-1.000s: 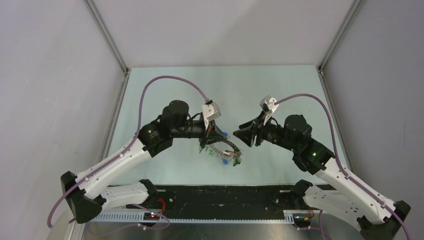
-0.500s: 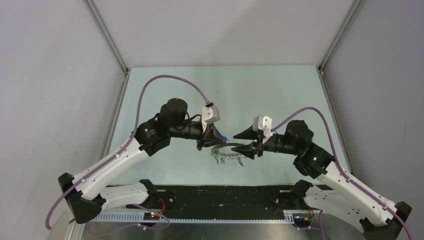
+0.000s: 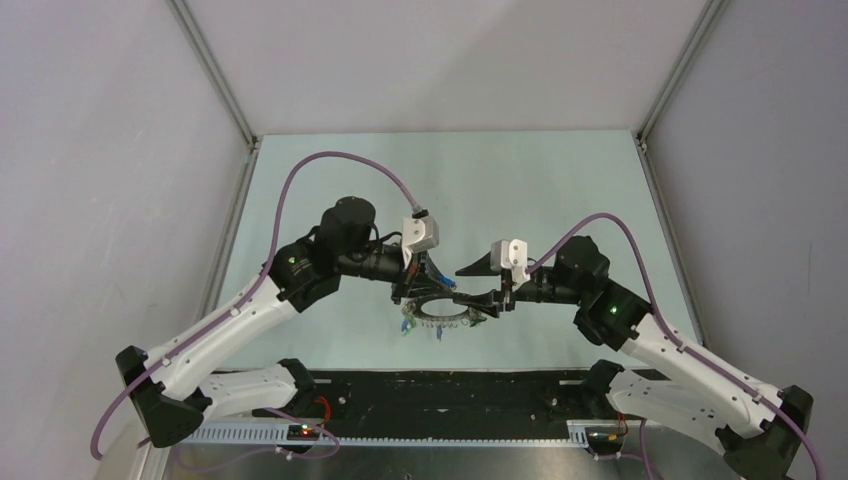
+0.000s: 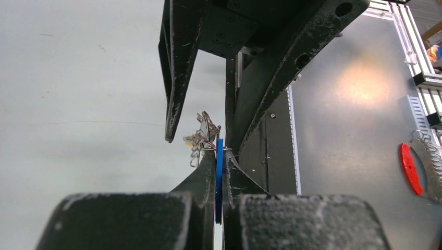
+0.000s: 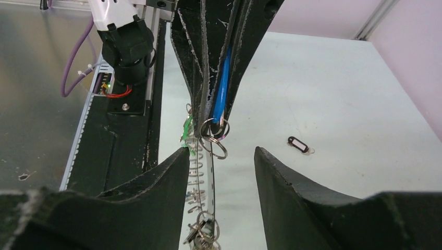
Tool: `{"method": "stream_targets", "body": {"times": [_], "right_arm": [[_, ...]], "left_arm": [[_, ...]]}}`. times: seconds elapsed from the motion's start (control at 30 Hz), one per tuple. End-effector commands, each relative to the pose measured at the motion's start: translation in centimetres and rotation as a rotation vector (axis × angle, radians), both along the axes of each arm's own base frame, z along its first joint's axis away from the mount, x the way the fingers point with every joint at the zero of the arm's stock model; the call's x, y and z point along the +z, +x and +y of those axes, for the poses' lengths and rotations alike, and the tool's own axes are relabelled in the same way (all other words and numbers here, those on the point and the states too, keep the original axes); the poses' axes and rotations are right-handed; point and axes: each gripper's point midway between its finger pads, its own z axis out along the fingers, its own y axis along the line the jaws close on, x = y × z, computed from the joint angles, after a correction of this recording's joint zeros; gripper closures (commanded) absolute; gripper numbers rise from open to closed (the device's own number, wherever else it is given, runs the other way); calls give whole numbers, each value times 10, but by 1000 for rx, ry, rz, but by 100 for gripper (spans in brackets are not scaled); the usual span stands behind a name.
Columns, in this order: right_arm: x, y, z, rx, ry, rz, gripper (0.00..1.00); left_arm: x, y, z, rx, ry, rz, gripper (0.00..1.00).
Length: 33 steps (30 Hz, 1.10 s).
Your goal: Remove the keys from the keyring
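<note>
Now the open right jaws have advanced astride the keyring.

Left arm jaws clamped, right arm jaws spread.

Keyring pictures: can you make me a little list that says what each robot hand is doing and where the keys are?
left gripper: shut, pinching a blue tag
right gripper: open, one finger on each side of the left gripper's tips, gripping nothing
keyring: hangs below the left gripper's pinch
keys: strung along the keyring
black tag: lies by itself on the table, apart from the keyring
</note>
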Motion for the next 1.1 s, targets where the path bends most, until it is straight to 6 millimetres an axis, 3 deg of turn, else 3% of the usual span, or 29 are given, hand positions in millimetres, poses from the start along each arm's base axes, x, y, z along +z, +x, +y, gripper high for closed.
{"method": "stream_targets", "body": {"times": [0.0, 0.3, 0.5, 1.07], "right_arm": [[16, -2, 9, 48, 57, -79, 46], [9, -11, 13, 111, 41, -57, 68], [8, -15, 9, 112, 31, -45, 98], [45, -19, -9, 49, 185, 58, 100]], "left_arm": [[43, -7, 2, -43, -105, -102, 100], [44, -3, 5, -24, -102, -126, 100], [47, 0, 7, 3, -104, -150, 100], [32, 4, 10, 28, -74, -156, 100]]}}
